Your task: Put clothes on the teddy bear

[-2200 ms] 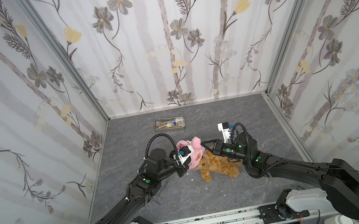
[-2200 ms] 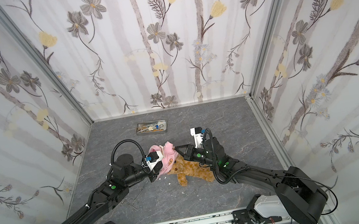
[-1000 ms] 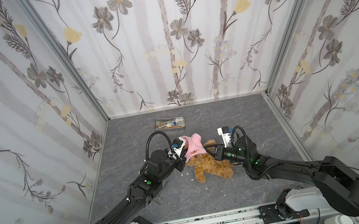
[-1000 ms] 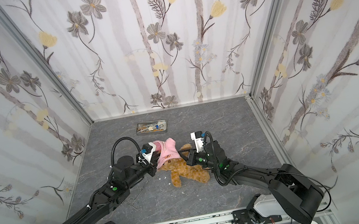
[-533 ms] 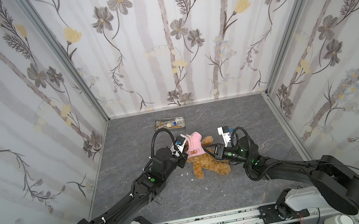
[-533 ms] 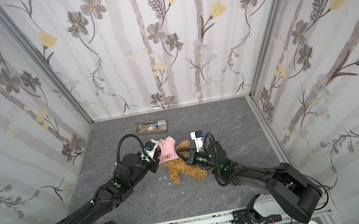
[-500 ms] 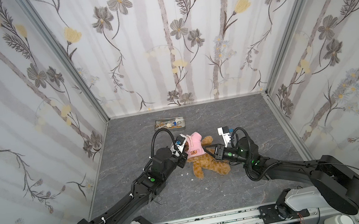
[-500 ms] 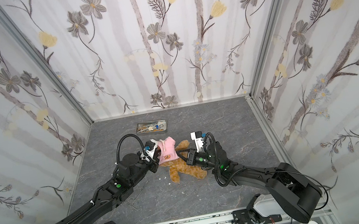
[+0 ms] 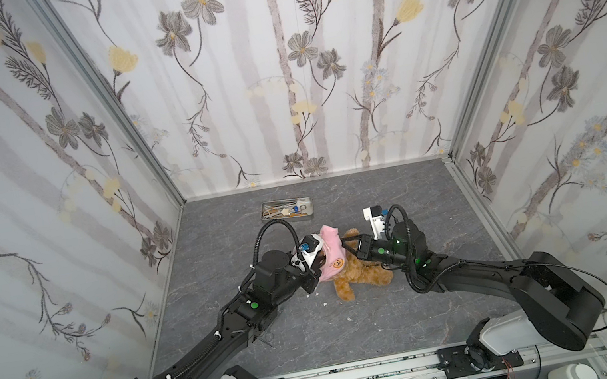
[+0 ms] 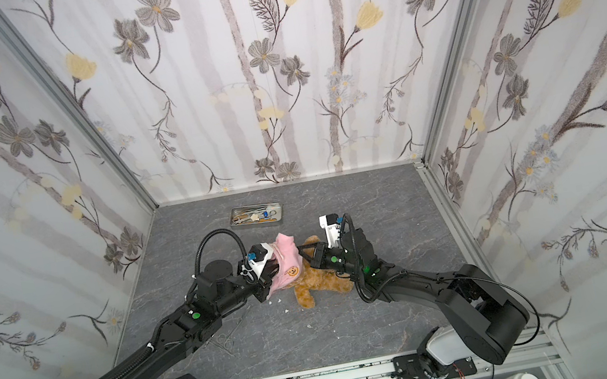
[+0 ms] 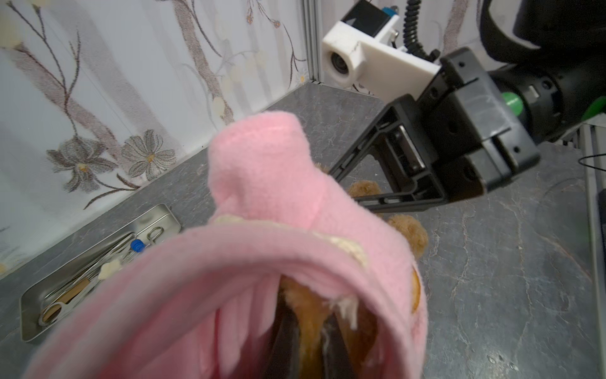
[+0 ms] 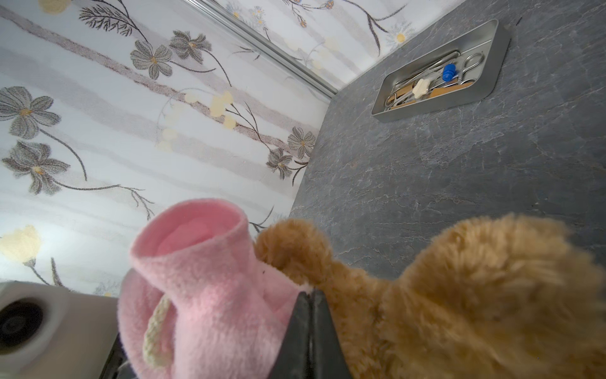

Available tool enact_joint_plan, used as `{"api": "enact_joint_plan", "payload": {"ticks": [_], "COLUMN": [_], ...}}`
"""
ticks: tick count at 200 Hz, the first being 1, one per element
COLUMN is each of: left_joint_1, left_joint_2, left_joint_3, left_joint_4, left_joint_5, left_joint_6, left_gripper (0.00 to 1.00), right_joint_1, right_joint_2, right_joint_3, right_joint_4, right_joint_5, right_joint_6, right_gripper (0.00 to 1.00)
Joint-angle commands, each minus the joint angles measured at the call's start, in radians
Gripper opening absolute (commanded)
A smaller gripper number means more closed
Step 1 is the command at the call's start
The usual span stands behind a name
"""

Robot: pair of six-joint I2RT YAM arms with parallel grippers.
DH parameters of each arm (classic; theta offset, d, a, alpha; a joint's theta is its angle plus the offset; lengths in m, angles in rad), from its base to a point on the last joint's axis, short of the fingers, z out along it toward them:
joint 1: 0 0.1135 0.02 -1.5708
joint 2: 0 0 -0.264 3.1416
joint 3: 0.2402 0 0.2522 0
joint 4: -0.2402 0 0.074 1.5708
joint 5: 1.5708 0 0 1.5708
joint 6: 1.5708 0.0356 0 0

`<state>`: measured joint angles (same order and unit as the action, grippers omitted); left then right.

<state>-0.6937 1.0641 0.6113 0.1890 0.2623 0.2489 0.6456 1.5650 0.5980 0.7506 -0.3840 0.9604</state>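
L gripper (image 11: 308, 326) prob. pinches teddy bear inside shirt, R gripper (image 12: 311, 297) prob. pinches shirt (image 9: 331, 251).

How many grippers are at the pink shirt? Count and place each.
2. The left gripper reaches inside the pink shirt; the right gripper is shut on the shirt's hem, beside the teddy bear. No others in view.

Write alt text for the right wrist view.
Close up, the right end effector pinches the hem of a pink shirt against a fluffy brown teddy bear. Behind, a metal tray of tools sits on the grey table.
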Motion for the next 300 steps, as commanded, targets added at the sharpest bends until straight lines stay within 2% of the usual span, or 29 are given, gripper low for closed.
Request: {"api": "enact_joint_plan", "payload": {"ticks": [1, 48, 111, 133, 155, 194, 227, 263, 277, 300], "left_joint_1": [0.002, 0.003, 0.002, 0.001, 0.0, 0.0, 0.0, 0.0, 0.0, 0.0], "left_joint_2": [-0.009, -0.038, -0.033, -0.027, -0.001, 0.022, 0.023, 0.023, 0.026, 0.039], "left_joint_3": [0.013, 0.011, 0.008, 0.011, 0.013, 0.024, 0.023, 0.016, 0.019, 0.041], "left_joint_4": [-0.003, 0.105, 0.124, 0.108, 0.078, 0.068, 0.061, 0.054, 0.053, 0.039], "left_joint_5": [0.124, -0.019, -0.344, -0.42, -0.429, -0.398, -0.339, -0.318, -0.332, -0.338], "left_joint_6": [0.059, -0.025, -0.089, -0.112, -0.146, -0.281, -0.314, -0.337, -0.394, -0.56], "left_gripper": [0.0, 0.0, 0.0, 0.0, 0.0, 0.0, 0.0, 0.0, 0.0, 0.0], "right_joint_1": [-0.002, -0.001, 0.0, 0.006, 0.013, 0.027, -0.004, -0.038, -0.025, 0.049], "right_joint_2": [0.014, 0.013, -0.011, -0.008, 0.006, 0.073, 0.037, -0.101, -0.146, -0.19], "right_joint_3": [0.034, 0.0, -0.073, -0.109, -0.123, -0.046, 0.0, 0.04, 0.023, -0.048], "right_joint_4": [-0.061, -0.214, -0.175, -0.108, -0.023, -0.162, -0.252, -0.356, -0.347, -0.209], "right_joint_5": [0.022, 0.082, 0.059, 0.025, -0.017, -0.009, 0.001, 0.053, 0.071, 0.067], "right_joint_6": [-0.041, -0.106, -0.108, -0.102, -0.104, -0.183, -0.246, -0.348, -0.396, -0.42], "right_gripper": [0.0, 0.0, 0.0, 0.0, 0.0, 0.0, 0.14, 0.34, 0.37, 0.39]}}
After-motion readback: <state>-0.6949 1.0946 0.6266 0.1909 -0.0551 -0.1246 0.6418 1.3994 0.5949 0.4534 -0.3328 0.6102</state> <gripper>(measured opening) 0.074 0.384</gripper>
